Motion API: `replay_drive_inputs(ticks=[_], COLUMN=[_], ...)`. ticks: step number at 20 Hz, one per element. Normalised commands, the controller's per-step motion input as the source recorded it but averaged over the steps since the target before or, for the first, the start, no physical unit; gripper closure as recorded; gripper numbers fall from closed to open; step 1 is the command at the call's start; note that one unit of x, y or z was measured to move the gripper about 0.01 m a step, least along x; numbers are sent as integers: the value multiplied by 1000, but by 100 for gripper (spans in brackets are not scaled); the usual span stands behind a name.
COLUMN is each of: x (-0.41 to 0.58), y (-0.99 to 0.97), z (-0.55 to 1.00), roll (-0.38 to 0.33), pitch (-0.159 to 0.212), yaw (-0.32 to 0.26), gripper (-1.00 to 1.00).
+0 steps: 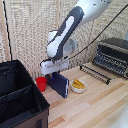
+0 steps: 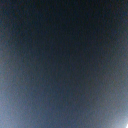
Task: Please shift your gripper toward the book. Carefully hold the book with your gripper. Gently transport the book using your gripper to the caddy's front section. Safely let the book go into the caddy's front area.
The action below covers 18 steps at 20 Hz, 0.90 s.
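Observation:
The dark navy book stands upright on edge, slightly tilted, just to the right of the red cup in the exterior view. My white gripper sits directly over the book's top edge and is closing on it; the fingertips are hard to make out. I cannot tell whether the book's lower edge touches the wooden table. A dark blue surface fills the whole wrist view, so close that it is blurred. The large black caddy with its inner dividers stands at the exterior view's left, a short way from the book.
A red cup stands between the caddy and the book. A small white bowl with yellow contents lies just right of the book. A black-and-silver toaster oven with a wire rack in front of it occupies the right.

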Motion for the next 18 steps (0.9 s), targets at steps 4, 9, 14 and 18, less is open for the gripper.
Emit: replay_drive_inputs(ticks=[4, 9, 14, 18], x=[36, 177, 305, 251], y=[116, 6, -104, -93], z=[41, 639, 1000, 1000], roll=[-9, 2, 9, 0], pitch=[-7, -21, 23, 69], yaw=[-7, -70, -91, -18], gripper=[100, 100, 100, 100])
